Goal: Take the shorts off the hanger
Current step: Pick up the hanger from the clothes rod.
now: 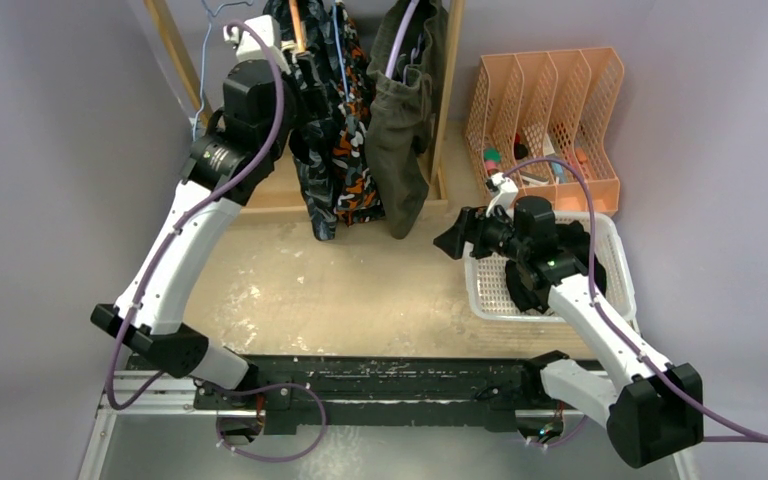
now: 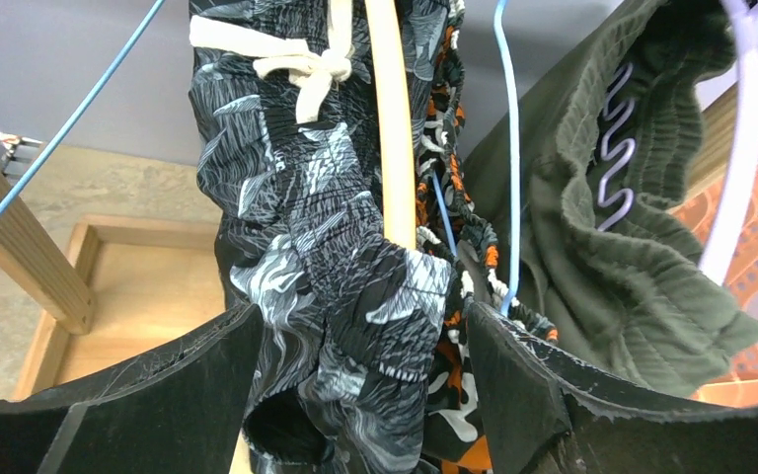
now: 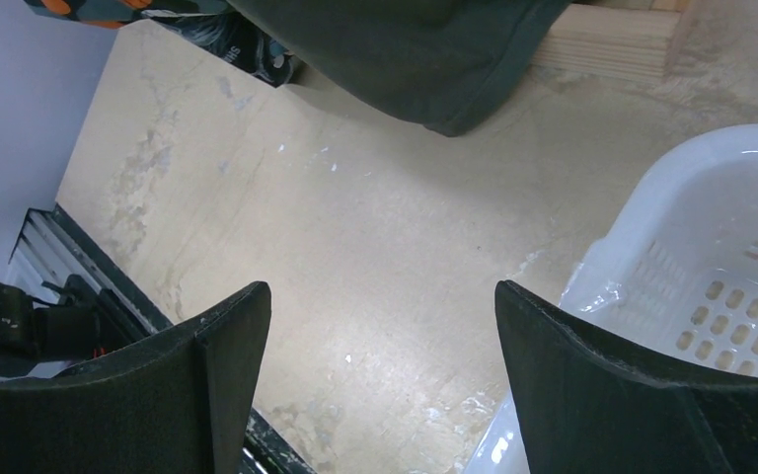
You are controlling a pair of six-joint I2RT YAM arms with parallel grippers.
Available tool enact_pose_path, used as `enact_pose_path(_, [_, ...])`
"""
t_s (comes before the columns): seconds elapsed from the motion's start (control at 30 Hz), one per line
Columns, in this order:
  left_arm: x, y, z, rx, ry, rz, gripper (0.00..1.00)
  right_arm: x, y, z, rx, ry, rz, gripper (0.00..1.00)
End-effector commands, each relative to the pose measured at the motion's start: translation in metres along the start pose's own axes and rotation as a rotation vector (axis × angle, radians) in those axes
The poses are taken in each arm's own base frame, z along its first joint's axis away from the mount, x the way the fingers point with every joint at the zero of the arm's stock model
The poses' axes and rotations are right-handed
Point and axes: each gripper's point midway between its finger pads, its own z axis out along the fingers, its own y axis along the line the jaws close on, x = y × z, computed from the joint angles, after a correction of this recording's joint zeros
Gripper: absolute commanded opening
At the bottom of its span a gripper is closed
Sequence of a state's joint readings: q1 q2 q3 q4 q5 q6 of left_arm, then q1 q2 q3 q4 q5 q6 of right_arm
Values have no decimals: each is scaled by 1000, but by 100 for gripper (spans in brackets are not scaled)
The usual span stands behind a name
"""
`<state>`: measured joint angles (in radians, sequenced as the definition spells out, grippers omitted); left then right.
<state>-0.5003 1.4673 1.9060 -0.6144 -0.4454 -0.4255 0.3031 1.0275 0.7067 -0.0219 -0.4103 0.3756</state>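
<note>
Several pairs of shorts (image 1: 345, 150) hang on their hangers (image 2: 392, 128). The left claw (image 2: 362, 316) stands spread either side of the navy printed pair (image 2: 296, 197), likely lining up a grip; the camo pair (image 2: 451, 79) and olive pair (image 2: 592, 247) hang beside. The right claw (image 3: 383, 296) hovers spread and empty by the white basket (image 3: 651, 197).

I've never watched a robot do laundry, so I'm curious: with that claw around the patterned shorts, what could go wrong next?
1. The left gripper straddles the navy printed shorts with open jaws, but the camo shorts press against them; closing might pinch both pairs.
2. The yellow hanger bar runs through that bunched fabric, so a pull may drag the hanger along.
</note>
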Motion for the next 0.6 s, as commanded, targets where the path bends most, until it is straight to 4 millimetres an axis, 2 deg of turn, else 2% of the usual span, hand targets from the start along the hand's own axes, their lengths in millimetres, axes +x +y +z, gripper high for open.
enact_pose_path(0.0, [-23,0,1,-33,-62,67,75,-14,0,-2,23,-32,-35,85])
enact_pose_path(0.27, [-18,-20,18,46,-28,180,74,-15,-2,-5,44,-34,-43,86])
enact_pose_path(0.37, [-12,-21,27,39,2,215,64,-15,-5,-7,65,-39,-44,86])
enact_pose_path(0.57, [-1,-20,41,8,39,237,66,-14,-6,-15,87,-46,-33,87])
